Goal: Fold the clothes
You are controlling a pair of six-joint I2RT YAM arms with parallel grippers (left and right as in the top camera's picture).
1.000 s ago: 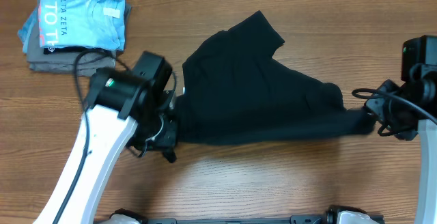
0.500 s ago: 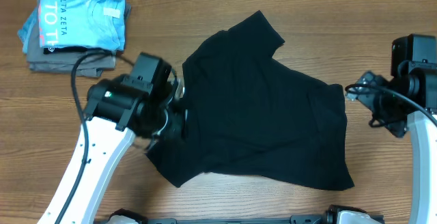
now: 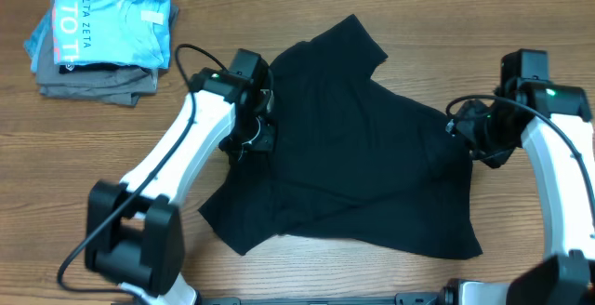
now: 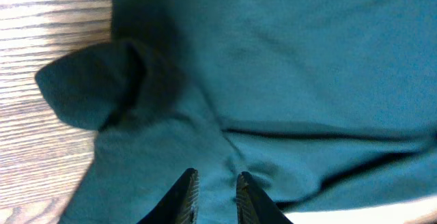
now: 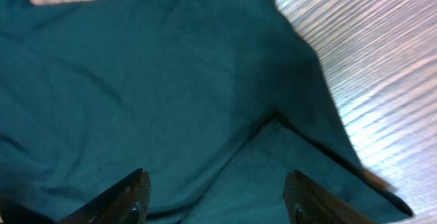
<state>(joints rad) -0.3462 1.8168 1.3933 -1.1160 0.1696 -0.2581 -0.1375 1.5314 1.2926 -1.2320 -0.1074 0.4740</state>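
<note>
Black T-shirt [image 3: 353, 156] lies opened out but rumpled across the middle of the table [image 3: 307, 7], one sleeve pointing far and the hem slanting toward the near right. My left gripper [image 3: 258, 130] hangs over its left edge with the fingers [image 4: 186, 195] drawn nearly together. A slim gap shows cloth below and nothing pinched, so I judge it poised to nip a thin layer. My right gripper [image 3: 469, 136] sits over the right edge with its fingers [image 5: 130, 195] set wide apart and empty, likely ready for a thicker fold. One arm at each side suits stretching the shirt flat before the first fold. The light blue T-shirt [image 3: 112, 21] on the grey folded garments [image 3: 88, 84] is stacked far left, well apart. No neck tag shows, so front or back is unclear. The dark flap [image 4: 95, 87] near my left fingers may be a sleeve or a corner. Dark cloth hides most creases.
</note>
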